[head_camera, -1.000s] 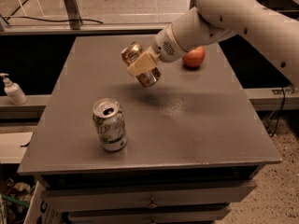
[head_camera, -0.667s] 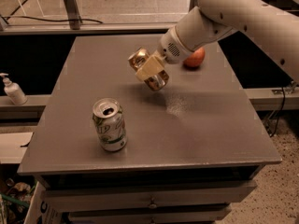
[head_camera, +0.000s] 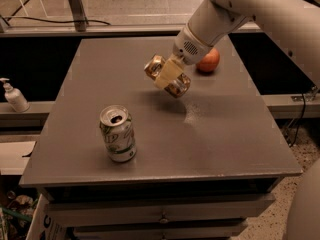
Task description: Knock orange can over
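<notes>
The orange can (head_camera: 179,87) is coppery and lies tilted on its side in the air above the middle of the grey table (head_camera: 225,134). Its silver top points to the upper left. My gripper (head_camera: 167,77) is shut on the can's middle, with a cream finger (head_camera: 166,74) across its body. The white arm comes in from the upper right. The can's shadow falls on the table just below it.
A green-and-white can (head_camera: 118,133) stands upright at the front left of the table. A red-orange apple (head_camera: 208,60) lies at the back right, just behind the arm. A soap bottle (head_camera: 13,96) stands on a ledge at the left. Drawers sit below the table's front edge.
My gripper has moved to the right and slightly toward the front with the orange can in it. The green-and-white can and the apple have not moved.
</notes>
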Action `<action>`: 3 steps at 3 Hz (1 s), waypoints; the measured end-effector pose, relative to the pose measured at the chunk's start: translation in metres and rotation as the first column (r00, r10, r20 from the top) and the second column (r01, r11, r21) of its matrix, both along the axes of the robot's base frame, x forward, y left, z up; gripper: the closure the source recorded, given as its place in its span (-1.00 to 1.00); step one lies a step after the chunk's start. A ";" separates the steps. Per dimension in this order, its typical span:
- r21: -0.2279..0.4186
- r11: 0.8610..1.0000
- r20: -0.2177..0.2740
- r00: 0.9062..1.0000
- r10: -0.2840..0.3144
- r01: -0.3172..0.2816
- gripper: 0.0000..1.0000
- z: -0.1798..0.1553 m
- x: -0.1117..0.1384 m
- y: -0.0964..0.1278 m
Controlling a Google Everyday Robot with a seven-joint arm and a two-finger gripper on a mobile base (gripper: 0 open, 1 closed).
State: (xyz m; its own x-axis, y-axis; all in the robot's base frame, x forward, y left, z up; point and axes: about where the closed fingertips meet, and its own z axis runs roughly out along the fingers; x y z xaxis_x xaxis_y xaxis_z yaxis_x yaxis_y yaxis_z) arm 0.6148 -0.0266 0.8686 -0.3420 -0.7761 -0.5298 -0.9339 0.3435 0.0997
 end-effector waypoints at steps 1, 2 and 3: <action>-0.062 0.996 -0.025 0.998 0.056 -0.058 0.88 -0.004 -0.002 -0.001; -0.108 0.988 -0.049 0.993 0.109 -0.114 0.41 -0.012 -0.005 0.005; -0.125 0.982 -0.063 0.988 0.138 -0.145 -0.06 -0.018 -0.007 0.012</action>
State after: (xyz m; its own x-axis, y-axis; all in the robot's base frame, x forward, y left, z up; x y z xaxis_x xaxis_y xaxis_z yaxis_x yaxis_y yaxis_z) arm 0.6073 -0.0151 0.8510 -0.2492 -0.8792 -0.4060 -0.9684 0.2216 0.1146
